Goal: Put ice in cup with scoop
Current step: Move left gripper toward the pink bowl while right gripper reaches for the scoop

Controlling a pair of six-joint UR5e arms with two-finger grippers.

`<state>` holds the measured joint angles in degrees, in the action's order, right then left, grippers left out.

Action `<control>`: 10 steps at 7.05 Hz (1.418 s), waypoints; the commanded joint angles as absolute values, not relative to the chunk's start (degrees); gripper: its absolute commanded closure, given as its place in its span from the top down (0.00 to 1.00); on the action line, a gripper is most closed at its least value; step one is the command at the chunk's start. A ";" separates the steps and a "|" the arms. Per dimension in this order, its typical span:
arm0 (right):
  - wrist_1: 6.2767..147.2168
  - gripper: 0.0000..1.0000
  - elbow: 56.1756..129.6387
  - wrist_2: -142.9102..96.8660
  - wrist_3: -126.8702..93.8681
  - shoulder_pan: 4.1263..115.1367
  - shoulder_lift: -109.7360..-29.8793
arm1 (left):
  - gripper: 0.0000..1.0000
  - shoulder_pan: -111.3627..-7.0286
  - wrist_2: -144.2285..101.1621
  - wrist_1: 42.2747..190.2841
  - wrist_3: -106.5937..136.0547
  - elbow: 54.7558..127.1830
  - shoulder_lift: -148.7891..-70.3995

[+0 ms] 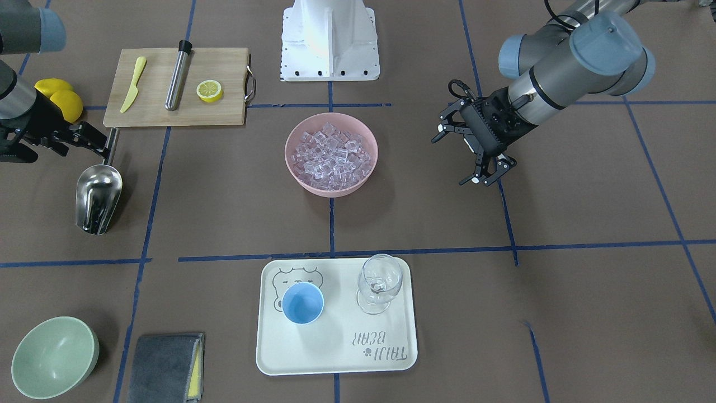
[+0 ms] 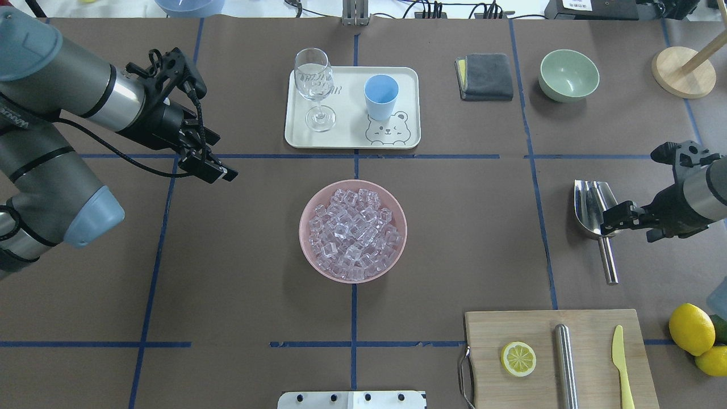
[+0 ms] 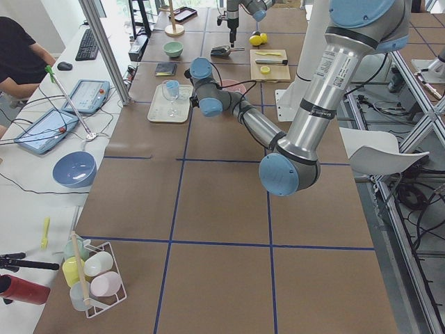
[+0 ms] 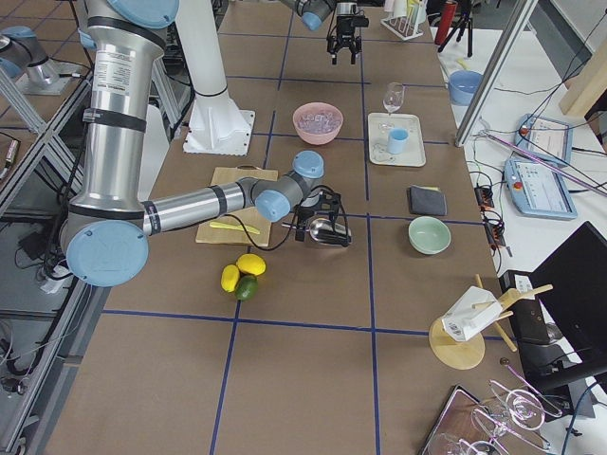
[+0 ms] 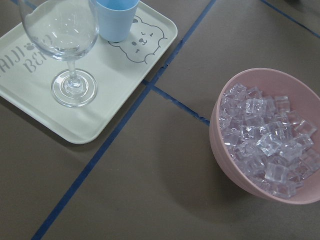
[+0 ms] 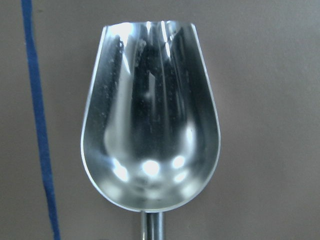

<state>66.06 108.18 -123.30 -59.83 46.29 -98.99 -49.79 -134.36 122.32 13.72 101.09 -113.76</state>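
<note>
Overhead exterior view, with the other views used for cross-checking. Brown-papered table marked with blue tape lines; contents as follows.

1. Ice (image 2: 352, 233): clear cubes, many, heaped in a pink bowl (image 1: 335, 190) at the middle of the table.
2. Cup (image 2: 380, 96): light blue, upright, on a cream tray (image 2: 346, 128) on the far side of the pink bowl, next to a printed bear. A clear wine glass (image 2: 313, 76) stands upright on the same tray, apart from the cup.
3. Scoop (image 2: 588, 204): polished steel, lying on the table well to the robot's right of the pink bowl. Its trough faces up and its handle points back toward the robot.
4. Right gripper (image 2: 614, 218): low over the scoop where the handle meets the trough. Whether its fingers pinch the handle or only straddle it cannot be told.
5. Left gripper (image 1: 456, 158): in the air on the robot's left of the pink bowl, fingers spread wide, holding nothing.
6. Cutting board (image 2: 534, 329): wooden, near the robot on its right. It carries a lemon slice (image 2: 518, 358), a steel cylinder (image 2: 565, 369) and a yellow knife (image 2: 622, 363), side by side and apart.
7. Lemons (image 2: 691, 329): whole, just off the board's right edge.
8. Green bowl (image 2: 569, 74) and folded grey cloth (image 2: 485, 75): on the far side, to the right of the tray and near each other.
</note>
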 commanded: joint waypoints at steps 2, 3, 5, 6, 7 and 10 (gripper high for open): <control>66.00 1.00 109.50 -119.29 -69.31 38.09 -97.83 | 1.00 -49.83 -134.30 122.34 12.49 102.04 -113.82; 66.27 1.00 109.42 -118.05 -69.43 36.84 -97.39 | 1.00 -49.83 -134.30 122.26 12.48 101.95 -113.91; 66.27 0.99 109.51 -118.39 -69.43 37.09 -97.91 | 1.00 -49.83 -134.30 122.34 12.48 101.78 -113.82; 66.18 0.99 109.42 -118.56 -69.43 37.09 -98.08 | 1.00 -49.83 -134.30 122.26 12.39 101.69 -113.91; 66.09 0.99 108.99 -118.74 -69.35 37.09 -97.91 | 1.00 -49.83 -134.30 122.34 12.39 101.78 -113.99; 66.27 0.91 107.14 -118.65 -69.00 39.88 -97.21 | 1.00 -49.75 -134.30 122.26 12.39 101.87 -114.87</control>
